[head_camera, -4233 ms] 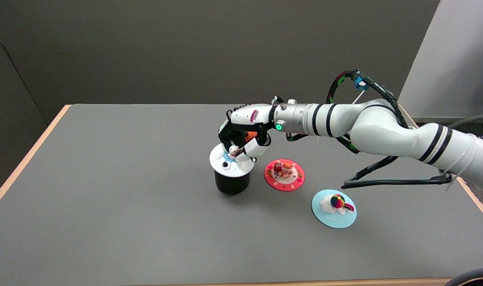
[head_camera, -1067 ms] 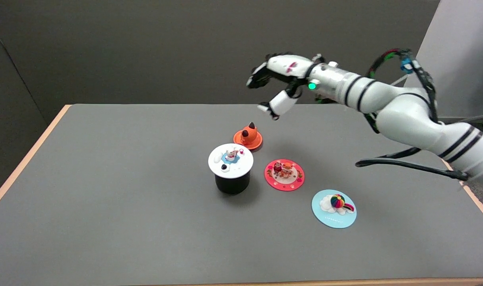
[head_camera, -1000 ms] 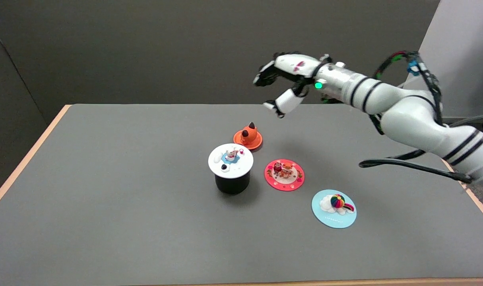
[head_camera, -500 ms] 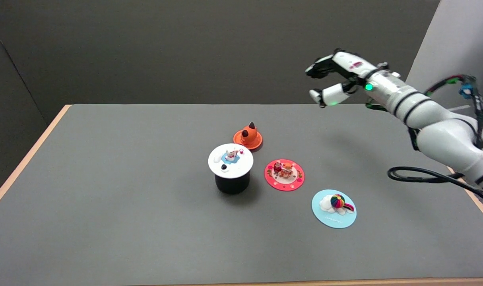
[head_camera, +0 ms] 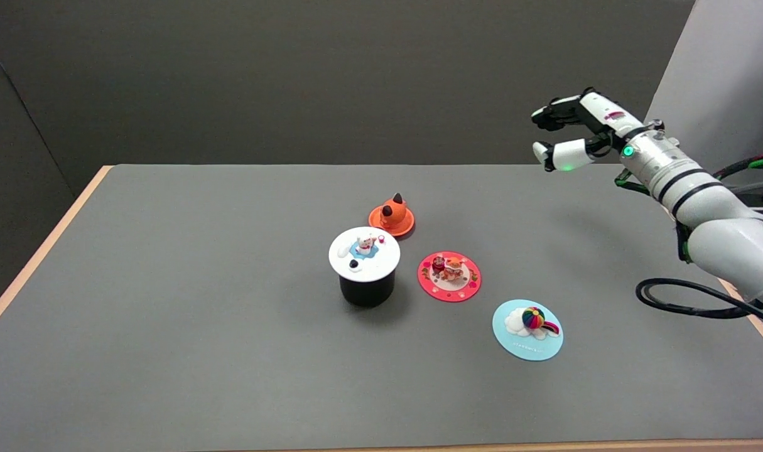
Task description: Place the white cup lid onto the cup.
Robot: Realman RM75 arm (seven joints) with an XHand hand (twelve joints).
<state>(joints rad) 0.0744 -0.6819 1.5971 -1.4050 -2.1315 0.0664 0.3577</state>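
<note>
The white cup lid (head_camera: pixel 364 252), with small figures on top, lies flat on the black cup (head_camera: pixel 367 290) near the table's middle. My right hand (head_camera: pixel 573 130) hangs high in the air at the far right, well away from the cup. Its fingers are apart and it holds nothing.
An orange lid with a fox figure (head_camera: pixel 392 216) sits just behind the cup. A red lid (head_camera: pixel 449 276) lies to the cup's right and a light blue lid (head_camera: pixel 528 329) farther right and nearer. A black cable (head_camera: pixel 682 298) loops by the table's right edge.
My right hand let go of the white lid, leaving it on the cup, then rose and drew back to the right across the table.
</note>
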